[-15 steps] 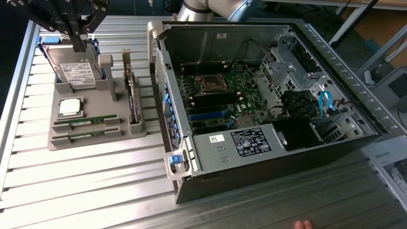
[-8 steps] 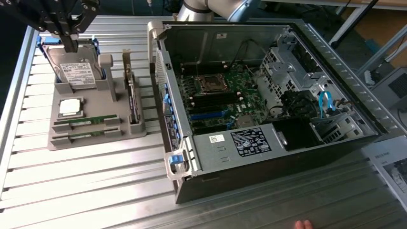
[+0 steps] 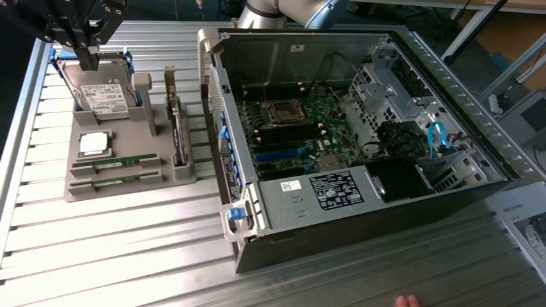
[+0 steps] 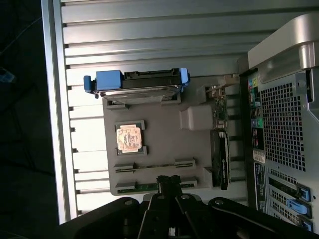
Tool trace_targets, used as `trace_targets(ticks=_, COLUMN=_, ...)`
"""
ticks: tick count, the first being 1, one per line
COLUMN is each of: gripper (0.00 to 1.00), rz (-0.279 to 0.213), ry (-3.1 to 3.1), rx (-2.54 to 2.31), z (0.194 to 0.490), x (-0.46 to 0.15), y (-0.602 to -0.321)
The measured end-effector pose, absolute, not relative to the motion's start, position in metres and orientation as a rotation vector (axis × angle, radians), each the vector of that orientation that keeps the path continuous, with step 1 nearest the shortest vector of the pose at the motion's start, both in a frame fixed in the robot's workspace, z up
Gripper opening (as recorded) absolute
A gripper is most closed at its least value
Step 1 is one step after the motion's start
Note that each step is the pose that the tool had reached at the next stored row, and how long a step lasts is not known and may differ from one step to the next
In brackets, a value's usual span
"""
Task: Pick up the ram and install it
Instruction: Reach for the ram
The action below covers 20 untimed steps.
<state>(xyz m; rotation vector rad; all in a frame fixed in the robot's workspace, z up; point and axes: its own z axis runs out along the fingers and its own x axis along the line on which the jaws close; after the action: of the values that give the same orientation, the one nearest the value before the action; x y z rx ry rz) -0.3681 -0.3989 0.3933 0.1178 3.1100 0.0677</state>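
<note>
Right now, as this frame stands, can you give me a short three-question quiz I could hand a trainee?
1. How many ram sticks lie in the grey holder?
2. What sits between the hard drive and the ram sticks? A) a fan B) the processor chip C) a cable
3. True or false: the gripper is shut and holds nothing.
Key: 1 two; 2 B; 3 true.

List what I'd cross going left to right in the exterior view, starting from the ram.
In order: ram sticks → expansion card → CPU socket inside the open case → blue cable → printed sheet.
</note>
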Motion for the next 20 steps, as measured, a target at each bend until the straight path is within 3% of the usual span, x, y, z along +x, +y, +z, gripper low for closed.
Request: trace_targets(ticks=20, gripper=0.10, rz=0.068, ry=3.110, rx=0.118, z=0.393, x=-0.369, y=-0.414)
